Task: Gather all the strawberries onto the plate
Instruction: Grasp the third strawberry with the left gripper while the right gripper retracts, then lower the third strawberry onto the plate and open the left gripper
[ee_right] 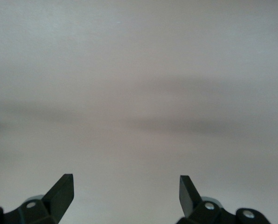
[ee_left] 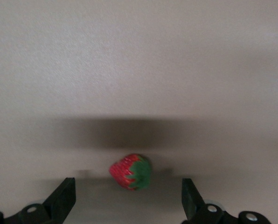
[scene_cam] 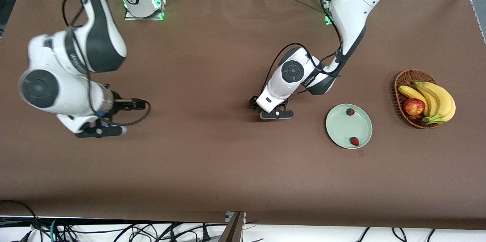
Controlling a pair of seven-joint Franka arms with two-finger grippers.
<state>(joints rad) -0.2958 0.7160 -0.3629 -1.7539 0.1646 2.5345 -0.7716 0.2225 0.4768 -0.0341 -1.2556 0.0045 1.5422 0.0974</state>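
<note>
Two strawberries on the plate [scene_cam: 341, 130], a round, shallow, pale mint-green dish with a raised rim, near the left arm's end of the table: one berry [scene_cam: 350, 112] by the rim farther from the front camera, the other [scene_cam: 354, 141] by the nearer rim, well apart from each other. Both tiny, red, dark at the cap. A third strawberry [ee_left: 130, 171] on the bare brown table, seen only in the left wrist view: bright red, dimpled skin, green leafy cap turned to one side, lying on its side between the spread fingers. Left gripper [scene_cam: 276, 114] low over the table near the middle, beside the plate toward the right arm's end, wide open, holding nothing, not touching the berry. Right gripper [scene_cam: 99, 131] over bare tabletop toward the right arm's end, moving fast, likewise wide open and empty. Beside the plate, toward the left arm's end, a brown wicker basket [scene_cam: 403, 77] with bananas [scene_cam: 436, 99] and a red-yellow apple [scene_cam: 414, 106].
</note>
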